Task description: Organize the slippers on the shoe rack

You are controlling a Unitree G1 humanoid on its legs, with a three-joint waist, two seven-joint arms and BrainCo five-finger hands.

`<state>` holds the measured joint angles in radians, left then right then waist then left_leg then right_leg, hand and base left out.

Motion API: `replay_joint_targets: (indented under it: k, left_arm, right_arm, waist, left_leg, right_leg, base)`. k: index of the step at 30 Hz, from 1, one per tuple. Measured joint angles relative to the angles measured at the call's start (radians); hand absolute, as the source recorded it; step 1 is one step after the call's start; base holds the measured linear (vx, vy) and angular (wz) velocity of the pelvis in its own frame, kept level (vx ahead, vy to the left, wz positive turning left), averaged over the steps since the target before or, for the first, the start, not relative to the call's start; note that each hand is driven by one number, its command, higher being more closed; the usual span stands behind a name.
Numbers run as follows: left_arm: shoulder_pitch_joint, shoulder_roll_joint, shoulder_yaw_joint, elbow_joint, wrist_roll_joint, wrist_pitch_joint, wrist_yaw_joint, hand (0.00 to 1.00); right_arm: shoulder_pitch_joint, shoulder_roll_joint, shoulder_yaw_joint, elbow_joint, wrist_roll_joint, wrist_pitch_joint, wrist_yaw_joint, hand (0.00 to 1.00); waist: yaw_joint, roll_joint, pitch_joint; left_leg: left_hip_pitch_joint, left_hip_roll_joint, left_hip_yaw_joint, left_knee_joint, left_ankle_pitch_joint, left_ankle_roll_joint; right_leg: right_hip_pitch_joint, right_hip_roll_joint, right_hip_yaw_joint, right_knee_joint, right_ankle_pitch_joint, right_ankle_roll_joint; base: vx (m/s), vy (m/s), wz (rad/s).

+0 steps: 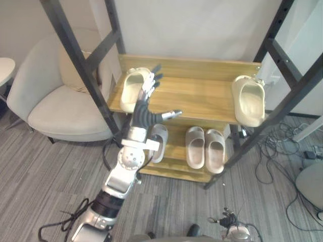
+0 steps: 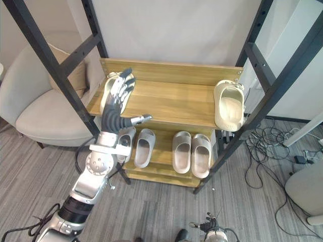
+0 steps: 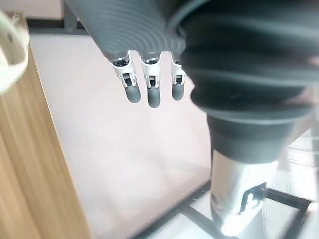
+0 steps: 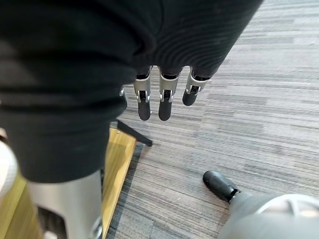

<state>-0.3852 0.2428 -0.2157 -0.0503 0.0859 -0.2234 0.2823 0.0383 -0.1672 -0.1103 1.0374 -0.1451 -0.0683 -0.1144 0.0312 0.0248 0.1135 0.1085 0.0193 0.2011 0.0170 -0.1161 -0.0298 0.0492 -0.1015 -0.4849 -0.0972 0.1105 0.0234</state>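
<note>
The shoe rack (image 1: 202, 96) has two wooden shelves in a black metal frame. On the top shelf a cream slipper (image 1: 132, 88) lies at the left, and another cream slipper (image 1: 250, 101) lies at the right end, its heel over the front edge. Four more slippers sit on the lower shelf: a pair at the left, partly behind my left arm, and a pair (image 1: 204, 148) in the middle. My left hand (image 1: 144, 108) is raised in front of the top-left slipper, open, fingers straight, thumb out; whether it touches the slipper I cannot tell. My right hand (image 4: 164, 99) hangs open over the carpet.
A beige armchair (image 1: 55, 101) stands left of the rack, close to the slanted black frame bars (image 1: 75, 55). Loose cables (image 1: 282, 151) lie on the grey carpet at the right. A white wall is behind the rack.
</note>
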Motion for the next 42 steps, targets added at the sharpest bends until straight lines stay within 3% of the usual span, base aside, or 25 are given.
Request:
replay_joint_targets:
  k: [6, 11, 15, 27, 35, 42]
  left_arm:
    - [-0.061, 0.064, 0.117, 0.151, -0.011, 0.037, 0.032, 0.00]
    - [-0.153, 0.162, 0.204, 0.285, -0.030, 0.070, 0.055, 0.00]
    - [-0.250, 0.199, 0.238, 0.302, -0.049, 0.082, 0.069, 0.00]
    - [-0.487, 0.292, 0.238, 0.514, -0.062, 0.105, 0.106, 0.00]
    - [-0.578, 0.348, 0.238, 0.637, -0.064, 0.131, 0.105, 0.00]
    - [-0.662, 0.375, 0.223, 0.779, 0.013, 0.167, 0.082, 0.00]
  right_arm:
    - [-0.004, -0.009, -0.005, -0.006, 0.000, 0.003, 0.010, 0.00]
    - [-0.021, -0.008, -0.024, -0.032, 0.011, 0.009, 0.016, 0.00]
    - [-0.045, -0.004, -0.035, -0.040, 0.029, 0.010, 0.015, 0.00]
    - [-0.063, 0.055, 0.004, -0.040, 0.026, 0.008, -0.016, 0.00]
    - [-0.067, 0.060, 0.037, -0.041, 0.026, 0.007, -0.021, 0.00]
    - [-0.083, 0.060, 0.040, -0.041, 0.027, 0.007, -0.022, 0.00]
  waist:
    - [-0.008, -0.005, 0.002]
    - [-0.008, -0.011, 0.007]
    - [-0.006, -0.023, 0.017]
    - [-0.012, -0.064, 0.041]
    - [-0.027, -0.066, 0.059]
    - [-0.035, -0.065, 0.091]
  left_leg:
    - [-0.035, -0.001, 0.019, -0.013, 0.010, 0.009]
    - [-0.072, 0.000, 0.048, -0.013, 0.014, 0.008]
    - [-0.119, -0.005, 0.047, 0.003, 0.014, 0.009]
    - [-0.210, -0.030, 0.065, 0.033, 0.023, 0.033]
    - [-0.242, -0.020, 0.081, 0.069, 0.019, 0.032]
    - [-0.272, -0.012, 0.091, 0.099, 0.017, 0.028]
  right_leg:
    - [-0.053, 0.002, 0.024, 0.000, 0.014, -0.007]
    - [-0.105, 0.007, 0.052, 0.000, 0.024, -0.008]
    - [-0.146, 0.000, 0.067, 0.000, 0.039, -0.015]
    - [-0.236, -0.026, 0.167, 0.000, 0.082, -0.002]
    - [-0.261, -0.022, 0.189, 0.000, 0.093, -0.015]
    - [-0.282, -0.018, 0.197, 0.004, 0.104, -0.025]
  base:
    - [-0.06, -0.028, -0.13]
    - [-0.01, -0.018, -0.18]
    - [0.00, 0.001, -0.02]
    - [-0.05, 0.019, -0.05]
    - [-0.08, -0.013, -0.07]
    - [-0.04, 0.015, -0.03]
